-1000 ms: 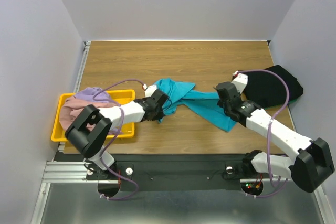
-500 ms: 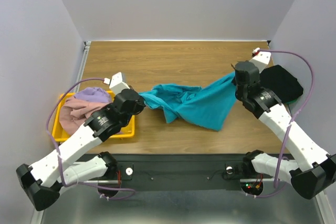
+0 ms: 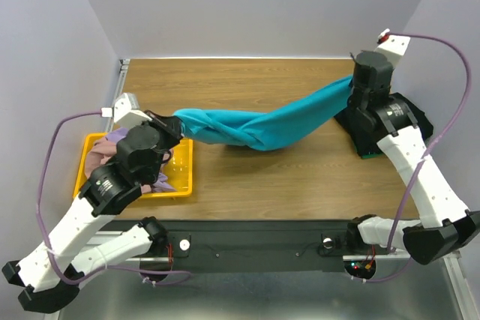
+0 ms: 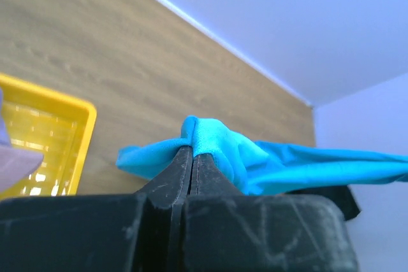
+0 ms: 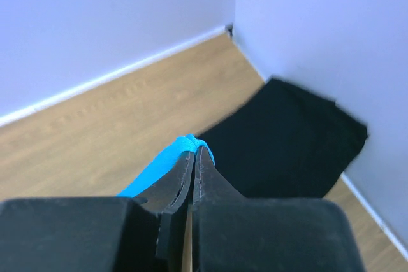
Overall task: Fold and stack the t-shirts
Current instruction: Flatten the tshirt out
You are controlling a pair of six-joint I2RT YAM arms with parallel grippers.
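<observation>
The teal t-shirt point(image 3: 255, 127) hangs stretched in the air between both grippers, twisted and sagging in the middle over the table. My left gripper point(image 3: 174, 120) is shut on its left end, seen as a bunched fold point(image 4: 210, 141) at my fingertips. My right gripper point(image 3: 352, 84) is shut on its right end point(image 5: 191, 143), held high. The black t-shirt point(image 3: 397, 121) lies folded at the table's right edge, partly under my right arm, and shows in the right wrist view point(image 5: 287, 141). Pink and lavender shirts point(image 3: 105, 151) lie in the tray, mostly hidden by my left arm.
The yellow plastic tray point(image 3: 180, 177) sits at the table's left front, also in the left wrist view point(image 4: 57, 132). A green edge point(image 3: 367, 157) peeks from under the black shirt. Grey walls enclose the wooden table point(image 3: 247, 80) on three sides.
Both grippers have risen and spread apart with the teal shirt, lifting it off the table and pulling it into a long stretched band. The left arm swung back over the tray.
</observation>
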